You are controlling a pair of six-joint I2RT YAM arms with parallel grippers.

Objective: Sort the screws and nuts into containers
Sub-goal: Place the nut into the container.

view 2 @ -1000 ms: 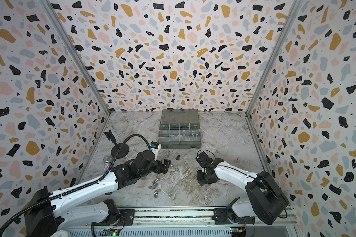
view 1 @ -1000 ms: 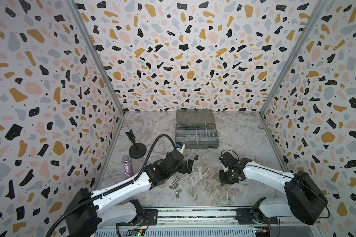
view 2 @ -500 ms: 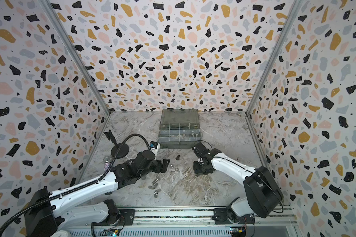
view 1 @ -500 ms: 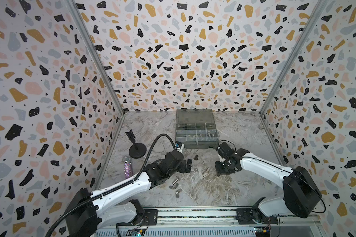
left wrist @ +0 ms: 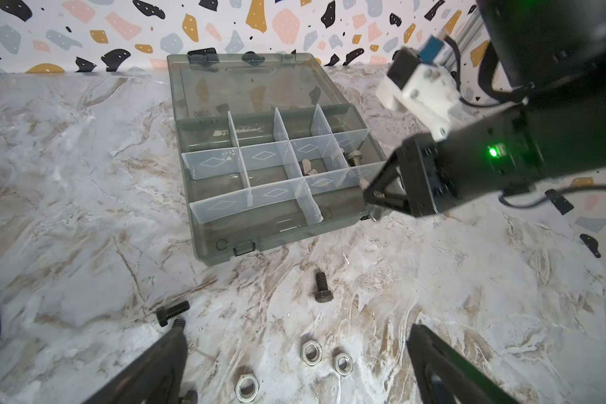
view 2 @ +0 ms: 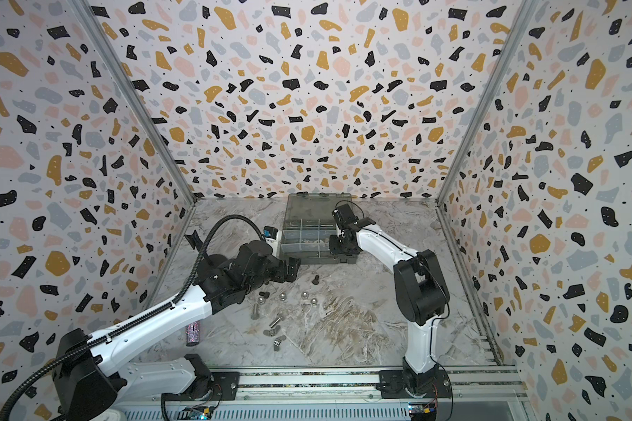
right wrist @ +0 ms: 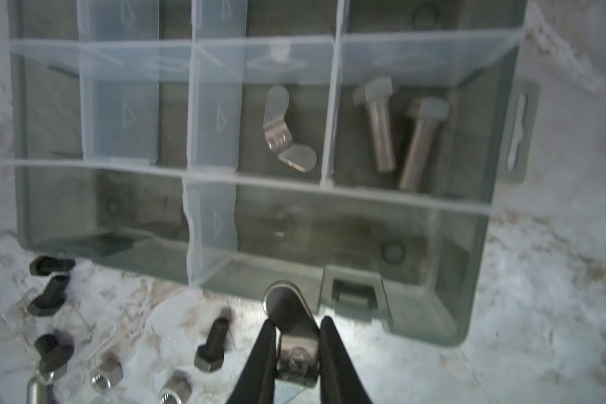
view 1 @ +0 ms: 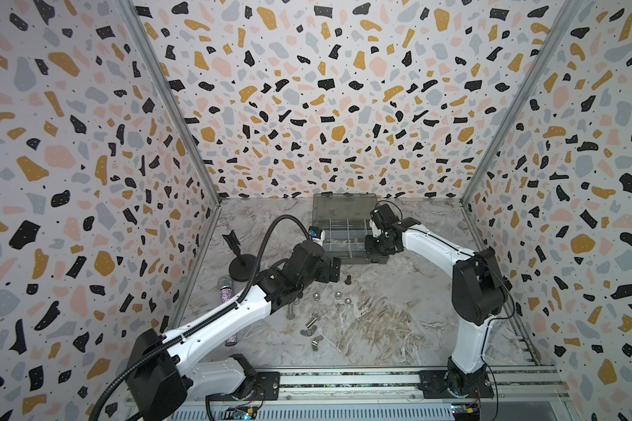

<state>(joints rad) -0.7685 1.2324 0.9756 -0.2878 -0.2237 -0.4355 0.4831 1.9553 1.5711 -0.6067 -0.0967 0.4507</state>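
Note:
The grey organizer box (view 1: pixel 343 251) stands open at the back, its containers split by pale partitions (right wrist: pixel 207 105). One holds a wing nut (right wrist: pixel 287 133), the one beside it two silver screws (right wrist: pixel 378 126). My right gripper (right wrist: pixel 297 325) is shut on another wing nut (right wrist: pixel 287 304), just off the box's front right corner (view 1: pixel 376 255). My left gripper (left wrist: pixel 295 325) hangs open over three hex nuts (left wrist: pixel 311 353), with black screws (left wrist: pixel 323 288) lying between it and the box. Loose screws and nuts (view 1: pixel 311 321) are scattered at mid-table in both top views.
A black round-based stand (view 1: pixel 242 268) and a glittery purple microphone (view 1: pixel 225 291) sit by the left wall. A small white and blue device (view 1: pixel 316 233) is on my left arm's wrist. Patterned walls close in three sides.
My right arm has swung from mid-table back to the box's front right corner, still shut. The left arm has moved a little toward the box and stayed open.

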